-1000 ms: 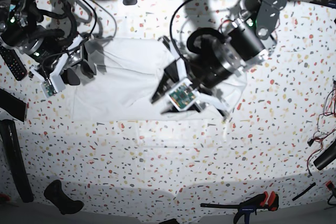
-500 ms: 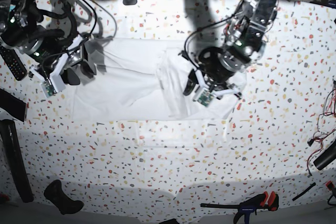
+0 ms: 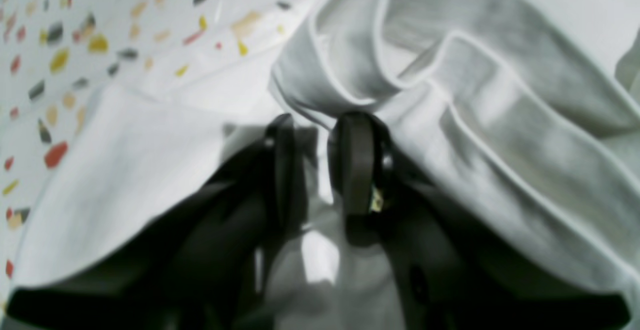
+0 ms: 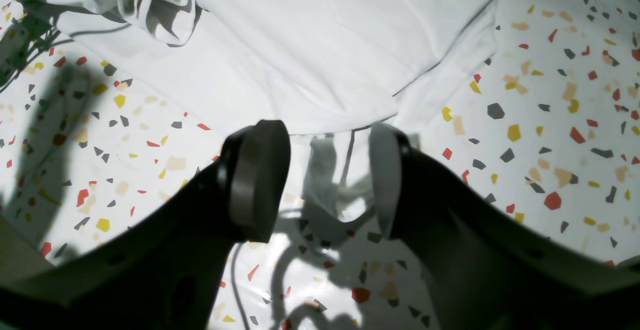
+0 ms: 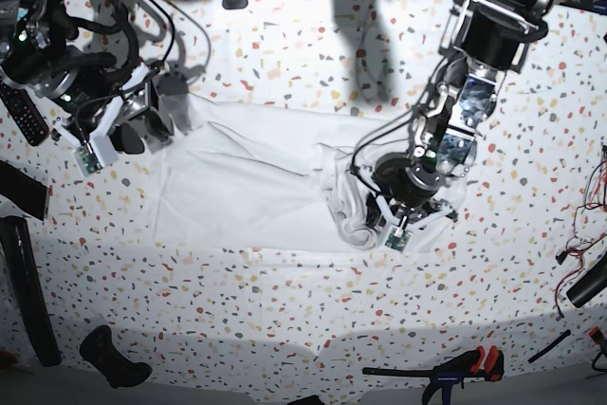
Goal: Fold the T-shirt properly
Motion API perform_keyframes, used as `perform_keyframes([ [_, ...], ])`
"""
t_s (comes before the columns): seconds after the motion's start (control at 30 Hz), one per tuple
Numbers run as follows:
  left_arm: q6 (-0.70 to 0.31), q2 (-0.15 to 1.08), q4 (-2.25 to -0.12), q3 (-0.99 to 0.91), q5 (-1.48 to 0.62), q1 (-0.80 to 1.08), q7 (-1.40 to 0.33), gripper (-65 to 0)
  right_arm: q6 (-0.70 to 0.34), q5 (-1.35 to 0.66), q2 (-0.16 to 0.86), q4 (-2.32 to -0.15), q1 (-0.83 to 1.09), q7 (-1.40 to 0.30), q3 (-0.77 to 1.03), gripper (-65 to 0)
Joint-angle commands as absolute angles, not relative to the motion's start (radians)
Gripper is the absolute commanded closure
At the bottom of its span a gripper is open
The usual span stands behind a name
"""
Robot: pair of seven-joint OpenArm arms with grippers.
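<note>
The white T-shirt lies spread across the middle of the speckled table, its right part bunched up. My left gripper is low over that bunch. In the left wrist view the left gripper has its jaws nearly closed on a fold of the T-shirt, with rumpled hems piled above the fingers. My right gripper is at the shirt's left end. In the right wrist view the right gripper is open and empty well above the table, at the edge of the flat T-shirt.
A black remote and dark bars lie along the left edge. A black tool sits at the front left. A clamp with a red and blue grip lies at the front right. Cables hang at the right edge.
My left gripper has dropped and moved right and toward the table's front, pulling the shirt with it and bunching its right part. The shirt's left edge slid right. The right arm has barely moved.
</note>
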State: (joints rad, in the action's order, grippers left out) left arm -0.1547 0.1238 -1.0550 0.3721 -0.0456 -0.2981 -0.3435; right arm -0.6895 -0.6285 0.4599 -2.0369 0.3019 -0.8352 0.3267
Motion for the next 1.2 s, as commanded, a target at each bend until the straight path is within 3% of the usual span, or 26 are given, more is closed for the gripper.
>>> perform_keyframes([
  [0.0, -0.127, 0.133, -1.08, 0.366, -0.041, -0.296, -0.413, -15.5, -0.698, -0.64, 0.474, -2.055, 0.294, -0.808, 0.334, -29.5],
  [0.3, -0.134, 0.13, -1.494, 0.368, -0.11, -0.269, -0.553, -15.5, -0.698, -0.64, 0.474, -2.055, 0.294, -0.808, 0.334, -31.9],
  [0.43, -0.135, 0.13, -1.578, 0.368, -0.113, -0.269, -0.496, -15.5, -0.698, -0.639, 0.474, -2.055, 0.294, -0.793, 0.334, -31.9],
  [0.7, -0.134, 0.127, -1.341, 0.368, -0.081, -0.283, -0.328, -15.5, -0.698, -0.64, 0.474, -2.055, 0.294, -0.781, 0.334, -31.8],
  [1.0, -0.134, -0.074, -1.013, 0.368, -0.076, -0.341, -0.209, -15.5, -0.698, -0.64, 0.474, -2.055, 0.294, -0.771, 0.334, -31.6],
  [1.17, -0.134, -0.136, -0.946, 0.368, 0.004, -0.329, -0.207, -15.5, -0.698, -0.619, 0.474, -2.055, 0.294, -0.775, 0.334, -31.6],
])
